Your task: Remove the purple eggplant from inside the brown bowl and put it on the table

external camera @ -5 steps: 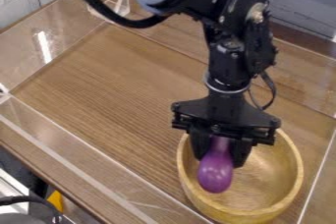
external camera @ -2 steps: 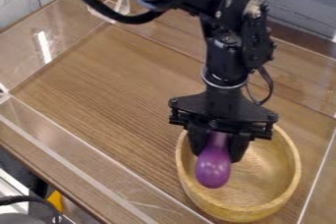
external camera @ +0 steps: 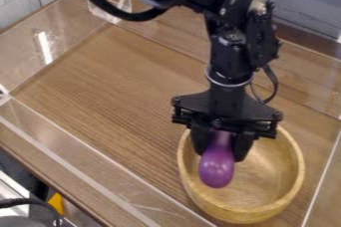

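A black gripper (external camera: 222,151), pointing straight down from a dark robot arm (external camera: 213,12), is pinched tight on the upper end of the purple eggplant (external camera: 217,165), whose rounded lower end hangs inside the brown bowl (external camera: 286,193). Whether the eggplant's tip touches the bowl's floor cannot be told from this angle. The light wooden bowl sits near the front right corner of the wood-grain desk (external camera: 120,82), close beside the clear acrylic walls (external camera: 60,146) that ring the desk's edges.
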